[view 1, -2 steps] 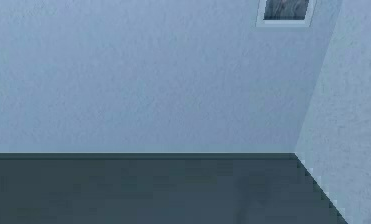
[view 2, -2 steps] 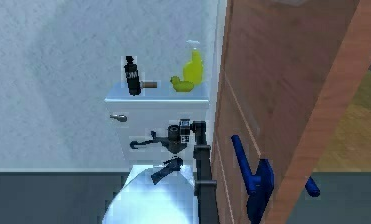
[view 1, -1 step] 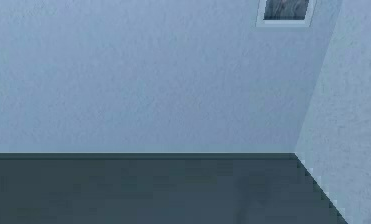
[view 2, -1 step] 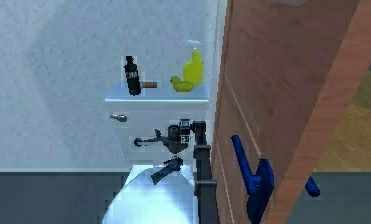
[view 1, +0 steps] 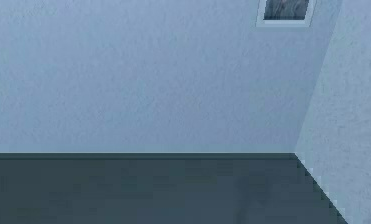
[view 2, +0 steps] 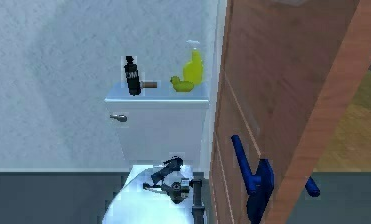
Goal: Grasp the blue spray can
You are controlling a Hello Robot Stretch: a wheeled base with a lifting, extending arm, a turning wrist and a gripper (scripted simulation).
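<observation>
**Tank edge could cost you the can**

Your gripper (view 2: 165, 181) sits low, near, against the toilet (view 2: 133, 205) lid; whether it holds anything, I can't tell. The dark can (view 2: 131, 75) stands far up on the tank (view 2: 158, 125), left of a yellow bottle (view 2: 193, 68). Rise carelessly and you'll clip the tank or topple the can.

Dark bottle (view 2: 131, 75), yellow spray bottle (view 2: 193, 68) on toilet tank (view 2: 158, 120); jaws at toilet lid (view 2: 128, 205).
</observation>
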